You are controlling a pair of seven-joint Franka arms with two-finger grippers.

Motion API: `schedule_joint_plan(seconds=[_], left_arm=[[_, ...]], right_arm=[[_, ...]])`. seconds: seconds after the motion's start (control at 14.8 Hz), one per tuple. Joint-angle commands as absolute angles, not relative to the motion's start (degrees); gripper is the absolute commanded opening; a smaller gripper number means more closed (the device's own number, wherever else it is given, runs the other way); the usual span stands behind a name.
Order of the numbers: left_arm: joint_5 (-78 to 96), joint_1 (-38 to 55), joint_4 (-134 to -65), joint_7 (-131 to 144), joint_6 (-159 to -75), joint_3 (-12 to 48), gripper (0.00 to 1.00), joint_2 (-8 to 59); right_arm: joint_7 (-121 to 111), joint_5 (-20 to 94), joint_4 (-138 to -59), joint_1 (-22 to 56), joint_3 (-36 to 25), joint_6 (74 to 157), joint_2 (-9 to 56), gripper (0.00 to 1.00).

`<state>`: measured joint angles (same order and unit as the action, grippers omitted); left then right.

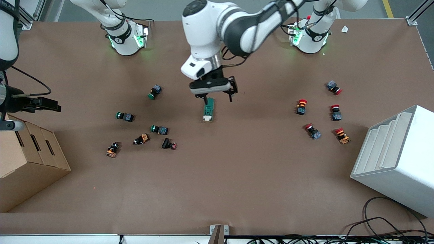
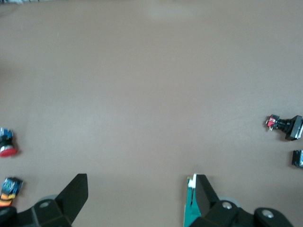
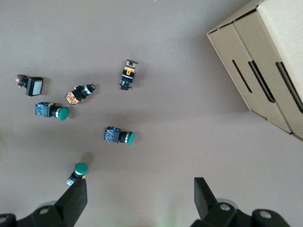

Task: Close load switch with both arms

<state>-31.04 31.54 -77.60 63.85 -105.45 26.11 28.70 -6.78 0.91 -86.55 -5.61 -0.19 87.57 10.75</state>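
Note:
The load switch is a dark green oblong block lying in the middle of the table, its white lever end nearer to the front camera. My left gripper is open and hangs high over the switch's end toward the robots' bases. In the left wrist view the switch lies far below, partly hidden behind one finger, and the left gripper holds nothing. My right gripper waits high over the right arm's end of the table, open and empty.
Several green and black push buttons lie toward the right arm's end, also in the right wrist view. Several red ones lie toward the left arm's end. A cardboard box and a white bin stand at the ends.

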Motion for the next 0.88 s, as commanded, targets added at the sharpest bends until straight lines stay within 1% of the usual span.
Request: schedule_joint_plan(seconds=[0.0, 0.14, 0.2, 0.41, 0.68, 0.81], left_arm=[[-25.32, 25.68, -79.01, 57.5, -103.89, 26.72, 1.0, 23.48], [-25.14, 22.78, -79.01, 48.57, -99.87, 26.45, 1.0, 21.63], [-25.22, 19.72, -78.93, 43.21, -98.97, 26.63, 1.0, 20.84], [-24.7, 14.43, -79.1, 33.61, -98.88, 26.72, 1.0, 17.67], [-17.33, 5.82, -78.66, 25.15, -98.88, 26.89, 1.0, 17.32], [-15.39, 1.07, -78.66, 23.47, -98.88, 26.89, 1.0, 15.48]], right_arm=[[-7.2, -0.61, -84.29, -6.24, 1.14, 86.66, 11.16, 1.0], [-7.21, -1.05, -81.57, -5.8, 1.23, 85.61, 11.51, 1.0], [-7.29, -1.23, -80.87, -5.89, 1.23, 84.56, 11.51, 1.0], [-6.86, -0.97, -79.98, -5.8, 1.32, 84.46, 11.51, 1.0], [-7.12, 0.44, -79.45, -6.24, 1.23, 81.22, 11.51, 1.0], [-7.21, 0.44, -79.37, -6.06, 1.23, 80.95, 11.51, 1.0]])
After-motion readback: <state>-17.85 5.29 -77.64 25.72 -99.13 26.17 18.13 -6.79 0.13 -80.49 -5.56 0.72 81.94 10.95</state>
